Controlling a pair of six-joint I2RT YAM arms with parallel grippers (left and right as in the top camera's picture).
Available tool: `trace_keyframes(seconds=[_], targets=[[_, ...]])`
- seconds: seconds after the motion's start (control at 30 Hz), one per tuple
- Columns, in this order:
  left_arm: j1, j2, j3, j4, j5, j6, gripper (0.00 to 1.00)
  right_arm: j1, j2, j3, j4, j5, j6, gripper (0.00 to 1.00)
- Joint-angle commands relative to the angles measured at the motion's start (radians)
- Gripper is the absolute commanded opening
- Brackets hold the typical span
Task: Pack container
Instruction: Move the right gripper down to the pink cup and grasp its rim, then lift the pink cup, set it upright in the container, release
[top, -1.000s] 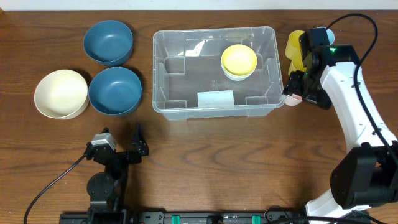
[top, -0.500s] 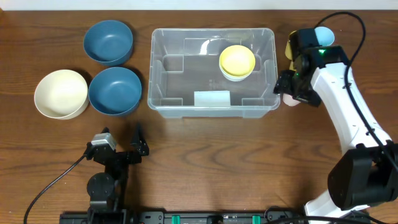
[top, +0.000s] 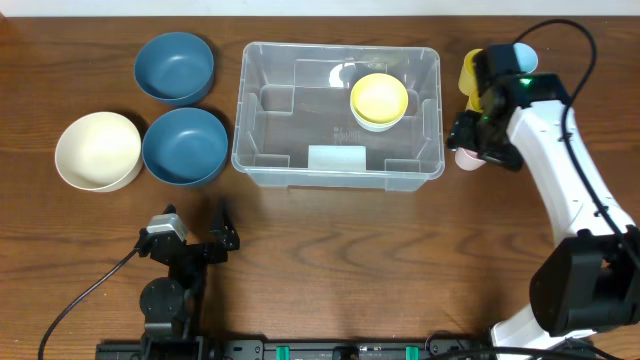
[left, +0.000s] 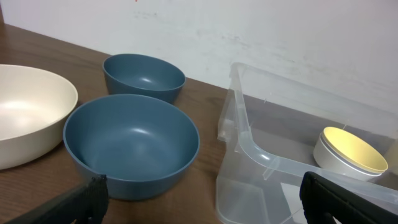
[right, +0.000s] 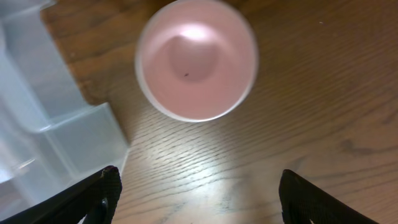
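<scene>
Spread wide, both pairs of jaws are seen with nothing held in either.

From overhead, the left gripper (top: 195, 228) is found near the front edge of the wooden bench (top: 380, 260). It is well apart from the container (top: 300, 125), which is set mid-bench toward the far edge. The right gripper (top: 468, 140) is hung just beside the container's right wall, over a pink cup (top: 467, 160). A yellow cup (top: 470, 72) and a pale blue cup (top: 523, 55) are partly hidden behind that arm. A white bowl (top: 379, 100) with a yellow inside is lodged in the container's far right part. Toward the bench's left edge, a far blue bowl (top: 174, 67), a near blue bowl (top: 185, 145) and a cream bowl (top: 97, 150) are grouped.

In the left wrist view, the container's clear plastic corner, with its rounded rim and moulded steps, is seen right of the matte blue bowls. A scuffed white wall (left: 261, 31) is seen behind the far edge.

In the right wrist view, the round, glossy pink cup is seen from above, ahead of the dark fingertips (right: 99, 193) and untouched. The container's stepped corner is seen just beside the cup on grained brown wood.
</scene>
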Motion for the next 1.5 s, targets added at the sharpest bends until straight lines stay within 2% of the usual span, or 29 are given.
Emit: trace_keyframes(seconds=[0.0,0.43,0.97,1.07,1.17,1.2,1.47], targets=[[0.002,-0.006,-0.018,-0.037,-0.012,0.016,0.98,-0.066,-0.008,0.002,-0.001,-0.047,-0.045,0.83],[0.002,-0.006,-0.018,-0.037,-0.012,0.016,0.98,-0.172,-0.008,-0.017,0.032,-0.087,-0.082,0.82],[0.002,-0.006,-0.018,-0.037,-0.012,0.016,0.98,-0.197,-0.007,-0.228,0.3,-0.084,-0.086,0.82],[0.002,-0.006,-0.018,-0.037,-0.012,0.016,0.98,-0.197,-0.007,-0.266,0.341,-0.087,-0.086,0.79],[0.002,-0.006,-0.018,-0.037,-0.012,0.016,0.98,-0.197,-0.007,-0.29,0.365,-0.087,-0.085,0.69],[0.002,-0.006,-0.018,-0.037,-0.012,0.016,0.98,-0.197,-0.007,-0.291,0.365,-0.087,-0.085,0.63],[0.002,-0.006,-0.018,-0.037,-0.012,0.016,0.98,-0.197,-0.008,-0.29,0.351,-0.087,-0.085,0.03]])
